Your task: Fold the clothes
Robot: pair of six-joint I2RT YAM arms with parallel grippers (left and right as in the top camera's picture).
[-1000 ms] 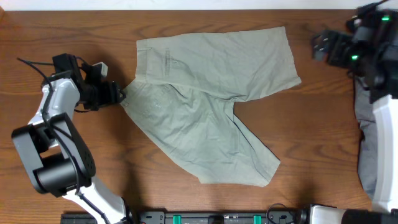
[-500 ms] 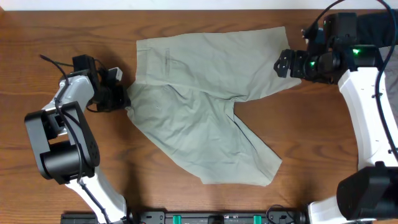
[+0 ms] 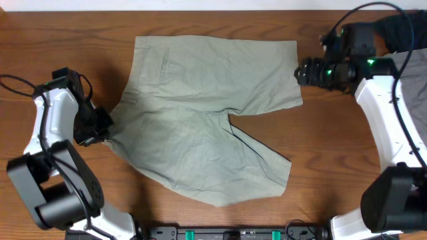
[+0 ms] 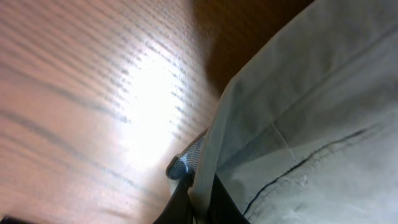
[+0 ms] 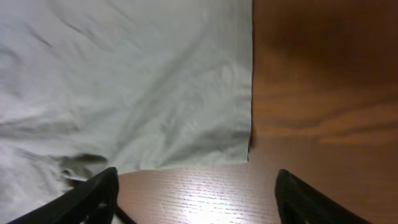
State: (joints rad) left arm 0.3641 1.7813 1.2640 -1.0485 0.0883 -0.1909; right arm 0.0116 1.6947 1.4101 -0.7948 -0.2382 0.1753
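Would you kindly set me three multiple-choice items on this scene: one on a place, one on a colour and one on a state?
1. Where do the left fingers meet the shorts?
A. at their left edge
B. at the far right hem
C. in the middle

2. What colour are the shorts?
A. black
B. light khaki-green
C. red

3. How do the right fingers stand?
A. shut on the shorts
B. shut on a cup
C. open, holding nothing

Key:
1 A: the overhead view shows them pinching that edge.
2 B: the cloth is pale green in every view.
3 C: the right wrist view shows them apart, with bare table between them.
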